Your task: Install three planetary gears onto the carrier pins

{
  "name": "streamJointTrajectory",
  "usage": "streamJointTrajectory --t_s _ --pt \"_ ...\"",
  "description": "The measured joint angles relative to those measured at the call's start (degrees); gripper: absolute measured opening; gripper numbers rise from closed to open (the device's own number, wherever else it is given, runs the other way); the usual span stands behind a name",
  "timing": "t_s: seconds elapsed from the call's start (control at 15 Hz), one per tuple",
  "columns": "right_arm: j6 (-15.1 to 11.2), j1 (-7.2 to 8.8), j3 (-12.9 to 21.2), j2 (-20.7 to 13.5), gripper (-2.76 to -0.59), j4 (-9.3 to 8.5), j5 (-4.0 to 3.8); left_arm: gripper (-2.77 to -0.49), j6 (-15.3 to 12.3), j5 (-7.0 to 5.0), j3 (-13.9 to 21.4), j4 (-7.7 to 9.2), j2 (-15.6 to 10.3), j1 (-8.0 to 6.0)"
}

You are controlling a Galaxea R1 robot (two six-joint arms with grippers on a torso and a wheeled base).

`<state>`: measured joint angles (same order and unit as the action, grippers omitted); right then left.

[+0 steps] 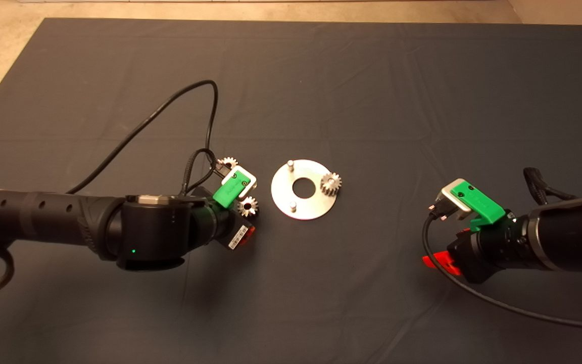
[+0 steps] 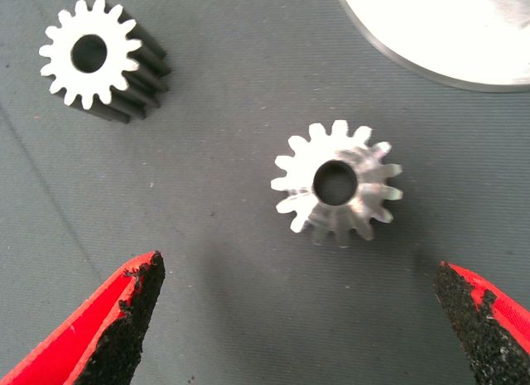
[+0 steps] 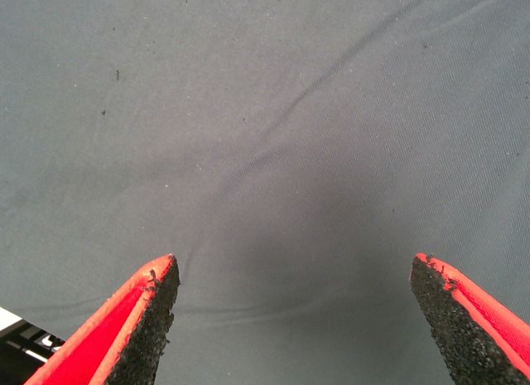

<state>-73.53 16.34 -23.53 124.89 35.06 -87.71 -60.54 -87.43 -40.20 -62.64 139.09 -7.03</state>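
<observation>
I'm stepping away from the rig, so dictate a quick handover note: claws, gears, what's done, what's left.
Left claw: open, empty, poised over the nearer loose gear on the mat beside the carrier disc.
Right claw: open, empty, over bare mat right of the disc.
Done: one gear sits on the disc's right-hand pin.
Left: two gears. The second loose gear lies on the mat behind the left claw. Far pin and near pin stand bare.

Bare mat (image 1: 372, 91) lies open all around the disc (image 1: 283, 202). The left end effector (image 2: 298, 319), fingers spread wide, has clear room either side of the nearer loose gear (image 2: 337, 185); a second gear (image 2: 95, 58) sits apart.
</observation>
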Motion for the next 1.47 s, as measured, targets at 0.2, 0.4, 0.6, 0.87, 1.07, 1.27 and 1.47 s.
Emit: streamJointTrajectory --t_s 0.2,0.4,0.6,0.87,1.07,1.27,1.47 --pt "0.02 0.00 0.00 0.00 -1.29 0.00 0.01 -0.91 -0.27 -0.04 -0.94 -0.12 0.25 0.00" --pt "0.05 0.00 0.01 -0.02 -1.29 0.00 0.00 -0.91 -0.42 -0.02 -1.38 -0.18 0.61 0.00" --pt "0.09 0.00 0.02 0.00 -1.29 0.00 0.00 -0.91 -0.68 0.78 -2.68 -0.18 1.95 0.01" --pt "0.11 0.00 0.02 -0.13 -1.29 0.00 -0.02 -0.91 -0.70 1.30 -3.51 -0.20 3.05 0.01" --pt "0.11 0.00 0.02 -0.15 -1.29 0.00 0.00 -0.91 -1.08 2.92 -4.74 -0.25 2.92 0.01" --pt "0.11 0.00 0.05 -0.15 -1.29 0.00 -0.02 -0.91 -1.09 3.94 -5.57 -0.29 2.97 0.01" --pt "0.11 0.00 0.05 -0.14 -1.29 0.00 0.00 -0.91 -1.09 4.99 -5.68 -0.42 2.96 0.03"
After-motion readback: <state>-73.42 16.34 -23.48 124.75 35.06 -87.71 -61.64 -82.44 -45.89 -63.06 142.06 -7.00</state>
